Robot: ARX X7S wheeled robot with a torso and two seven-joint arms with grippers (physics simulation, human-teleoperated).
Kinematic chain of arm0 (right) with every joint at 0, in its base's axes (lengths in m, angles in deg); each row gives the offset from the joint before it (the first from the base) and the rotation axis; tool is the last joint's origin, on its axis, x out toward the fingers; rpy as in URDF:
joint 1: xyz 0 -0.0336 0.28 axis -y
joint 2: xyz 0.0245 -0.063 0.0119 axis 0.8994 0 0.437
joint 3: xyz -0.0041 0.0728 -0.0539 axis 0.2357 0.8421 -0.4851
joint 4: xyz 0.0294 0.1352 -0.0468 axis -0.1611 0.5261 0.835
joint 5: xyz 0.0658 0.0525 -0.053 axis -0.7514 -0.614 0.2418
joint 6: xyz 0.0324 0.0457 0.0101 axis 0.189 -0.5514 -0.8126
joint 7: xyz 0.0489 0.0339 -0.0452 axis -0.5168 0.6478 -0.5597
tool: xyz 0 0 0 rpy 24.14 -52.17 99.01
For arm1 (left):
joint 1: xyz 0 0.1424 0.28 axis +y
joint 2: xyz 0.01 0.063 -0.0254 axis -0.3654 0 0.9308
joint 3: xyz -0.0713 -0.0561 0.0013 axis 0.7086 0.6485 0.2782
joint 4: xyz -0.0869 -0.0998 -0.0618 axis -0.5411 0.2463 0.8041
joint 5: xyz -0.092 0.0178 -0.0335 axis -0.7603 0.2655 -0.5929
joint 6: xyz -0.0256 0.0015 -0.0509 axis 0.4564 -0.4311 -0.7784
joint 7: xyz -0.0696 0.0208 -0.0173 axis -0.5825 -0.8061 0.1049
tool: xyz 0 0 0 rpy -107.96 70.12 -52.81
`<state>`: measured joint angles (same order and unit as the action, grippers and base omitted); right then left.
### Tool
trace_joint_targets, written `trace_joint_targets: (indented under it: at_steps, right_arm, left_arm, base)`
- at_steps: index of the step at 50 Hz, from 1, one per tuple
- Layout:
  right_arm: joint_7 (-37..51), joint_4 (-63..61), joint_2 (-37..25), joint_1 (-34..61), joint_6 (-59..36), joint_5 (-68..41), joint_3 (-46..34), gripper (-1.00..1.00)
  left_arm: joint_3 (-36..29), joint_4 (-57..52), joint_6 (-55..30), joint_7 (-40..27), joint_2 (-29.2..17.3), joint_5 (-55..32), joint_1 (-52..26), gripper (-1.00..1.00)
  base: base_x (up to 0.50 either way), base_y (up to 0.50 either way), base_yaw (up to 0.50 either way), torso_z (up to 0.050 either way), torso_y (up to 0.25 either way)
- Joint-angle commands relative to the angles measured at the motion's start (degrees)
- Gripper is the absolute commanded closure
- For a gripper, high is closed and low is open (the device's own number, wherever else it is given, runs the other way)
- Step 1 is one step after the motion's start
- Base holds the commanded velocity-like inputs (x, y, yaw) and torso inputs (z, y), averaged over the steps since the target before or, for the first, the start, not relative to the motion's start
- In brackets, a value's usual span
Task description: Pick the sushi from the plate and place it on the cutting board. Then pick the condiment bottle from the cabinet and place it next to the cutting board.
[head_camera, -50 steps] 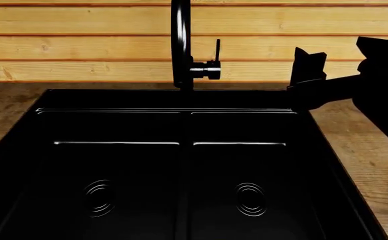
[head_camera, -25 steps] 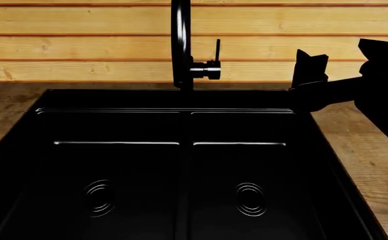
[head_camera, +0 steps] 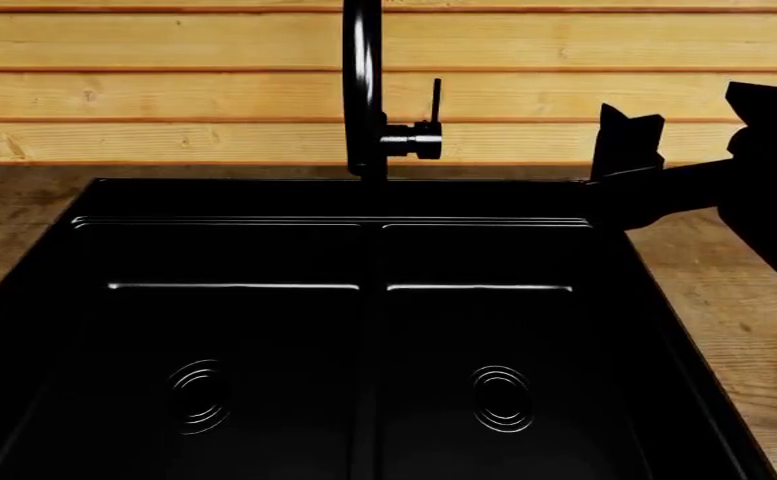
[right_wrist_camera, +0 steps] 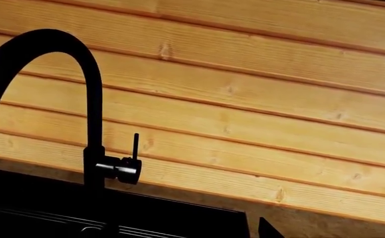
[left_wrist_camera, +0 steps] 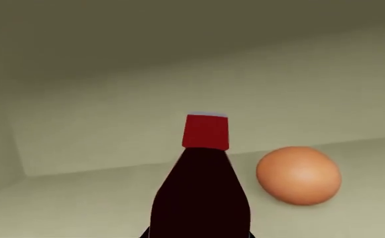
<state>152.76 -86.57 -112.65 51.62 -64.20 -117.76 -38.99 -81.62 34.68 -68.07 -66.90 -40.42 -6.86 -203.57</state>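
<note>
Count: one condiment bottle (left_wrist_camera: pixel 202 191), one orange egg-like ball (left_wrist_camera: pixel 299 174), both inside a pale cabinet (left_wrist_camera: pixel 179 74); ball just beside the bottle. One black double-basin sink (head_camera: pixel 361 330), one faucet (head_camera: pixel 363 90). Left wrist camera close behind the bottle; claw state cannot be told. Right gripper (head_camera: pixel 626 140) raised over the sink's far right corner; finger spacing unclear.

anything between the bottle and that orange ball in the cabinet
Nothing: in the left wrist view only bare pale cabinet floor separates the condiment bottle from the orange ball.
</note>
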Motion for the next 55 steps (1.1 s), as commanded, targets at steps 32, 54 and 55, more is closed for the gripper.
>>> trace_joint_targets:
  at_steps: [32, 54, 55]
  right_arm:
    - [0.2, -1.2, 0.7, -0.3, 2.1, 1.1, -0.4, -1.0]
    - [0.7, -2.0, 0.2, -0.4, 3.4, 0.3, -0.1, -1.0]
    - [0.7, -2.0, 0.3, -0.5, 3.5, 0.3, -0.1, -1.0]
  left_arm:
    - [2.4, -35.0, -24.3, 28.0, 0.0, 19.4, 0.0, 1.0]
    - [0.9, -44.3, -30.6, 41.6, 0.0, 28.5, 0.0, 1.0]
    - [1.0, -44.3, -30.6, 41.9, 0.0, 28.9, 0.0, 1.0]
  base:
    - [0.0, 0.0, 0.0, 0.0, 0.0]
    - [-0.05, 0.0, 0.0, 0.0, 0.0]
    - [-0.5, 0.0, 0.0, 0.0, 0.0]
